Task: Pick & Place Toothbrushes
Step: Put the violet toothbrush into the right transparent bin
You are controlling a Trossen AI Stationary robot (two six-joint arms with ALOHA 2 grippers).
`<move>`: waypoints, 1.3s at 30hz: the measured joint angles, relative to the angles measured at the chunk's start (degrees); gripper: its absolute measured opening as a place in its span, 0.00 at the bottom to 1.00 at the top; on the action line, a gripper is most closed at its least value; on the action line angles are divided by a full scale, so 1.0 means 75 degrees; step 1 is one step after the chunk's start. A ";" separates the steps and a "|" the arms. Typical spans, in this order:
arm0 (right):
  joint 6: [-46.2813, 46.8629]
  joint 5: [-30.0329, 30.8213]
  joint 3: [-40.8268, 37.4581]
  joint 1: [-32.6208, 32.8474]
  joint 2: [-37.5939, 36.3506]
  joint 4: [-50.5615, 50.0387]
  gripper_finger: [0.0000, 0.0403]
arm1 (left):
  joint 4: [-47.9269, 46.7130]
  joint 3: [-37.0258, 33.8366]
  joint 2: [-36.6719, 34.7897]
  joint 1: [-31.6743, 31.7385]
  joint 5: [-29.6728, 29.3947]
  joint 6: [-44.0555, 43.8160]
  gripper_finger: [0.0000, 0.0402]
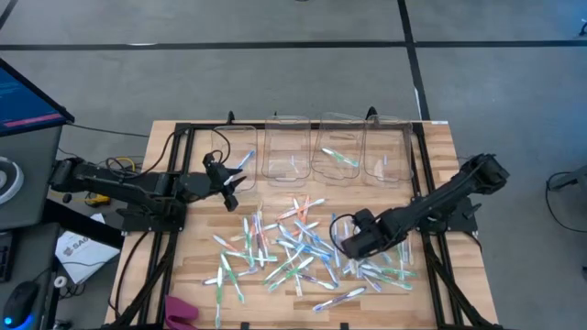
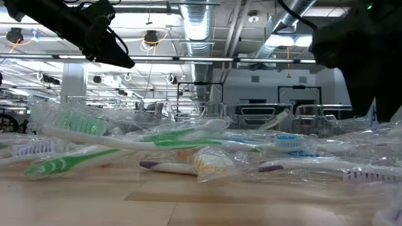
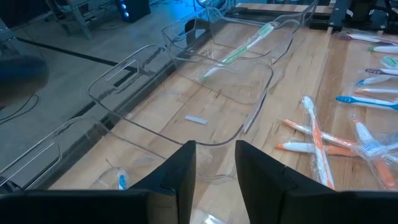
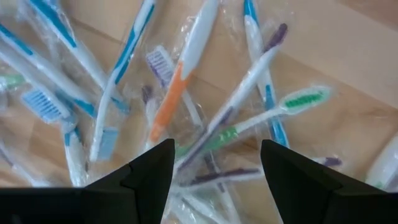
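The toothbrushes (image 1: 293, 247) are slim and whitish with blue, orange, green or purple accents, most in clear wrappers, heaped on the wooden table (image 1: 440, 147) in front of the row of clear bins (image 1: 316, 151). A few already lie inside the bins. The left end effector (image 1: 231, 181) hovers at the leftmost bin, fingers parted and holding nothing. The right end effector (image 1: 347, 240), released and wide apart, hangs low over the heap's right part, empty.

surface: wooden table (image 1: 440, 156) | on it: scattered toothbrushes (image 1: 293, 247); clear bins (image 1: 316, 147)
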 joint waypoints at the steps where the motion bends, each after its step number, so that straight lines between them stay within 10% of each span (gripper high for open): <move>1: -0.0018 -0.0002 -0.0003 -0.0029 0.0083 -0.0001 0.58 | -0.0002 0.0000 0.0000 0.0000 0.0000 0.0000 0.26; 15: -0.0456 -0.0229 -0.0003 -0.0368 0.0774 0.0303 0.55 | 0.0017 -0.0092 -0.0003 0.0000 0.0003 0.0000 0.26; 31: -0.1052 -0.0486 -0.0003 -0.0427 0.0780 0.0493 0.03 | 0.0208 -0.0321 -0.0003 0.0000 0.0000 -0.0003 0.26; 39: -0.1288 -0.0487 -0.0003 -0.0427 0.0780 0.0488 0.00 | 0.0216 -0.0321 -0.0003 0.0000 0.0000 -0.0003 0.26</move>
